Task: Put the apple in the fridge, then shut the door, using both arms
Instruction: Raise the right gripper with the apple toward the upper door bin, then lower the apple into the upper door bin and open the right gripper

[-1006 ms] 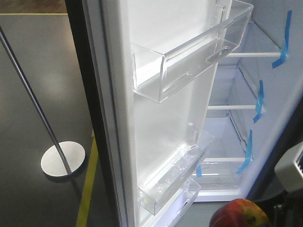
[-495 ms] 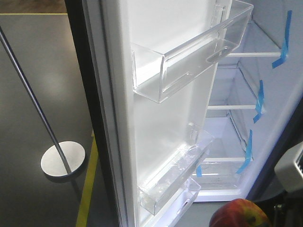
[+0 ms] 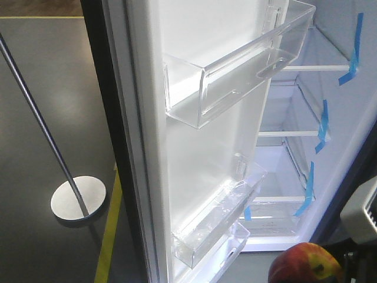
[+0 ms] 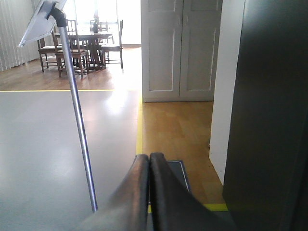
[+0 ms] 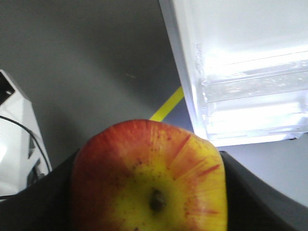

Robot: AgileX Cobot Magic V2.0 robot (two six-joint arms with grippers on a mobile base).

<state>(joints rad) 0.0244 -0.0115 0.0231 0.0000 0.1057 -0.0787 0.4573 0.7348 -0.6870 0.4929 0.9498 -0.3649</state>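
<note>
Right gripper [image 5: 147, 207] is clenching the apple [image 5: 149, 168] between its dark fingers [image 5: 255, 197], the stem dimple facing the wrist camera; the fruit is hanging outside the fridge [image 3: 283, 171], low at the front view's bottom edge, just beside the arm's light grey housing [image 3: 362, 212]; against the picture half a second ago it is sitting a little higher and further right, with more of its yellow patch turned to the lens. Beyond it the white interior is standing open, glass shelves [image 3: 288, 134] edged with blue tape strips [image 3: 323, 127]; the door [image 3: 194, 159] is swung wide, its inner face carrying an upper clear bin [image 3: 235, 76] and a lower clear bin [image 3: 218, 218], both lying as they did before. Left gripper [image 4: 149, 163] is staying pressed shut on nothing, fingertips touching, pointing across the grey floor toward a slanting metal pole [image 4: 79, 130]; that pole's round base [image 3: 78, 199] is resting left of the door, near a yellow floor line [image 3: 109, 236].
</note>
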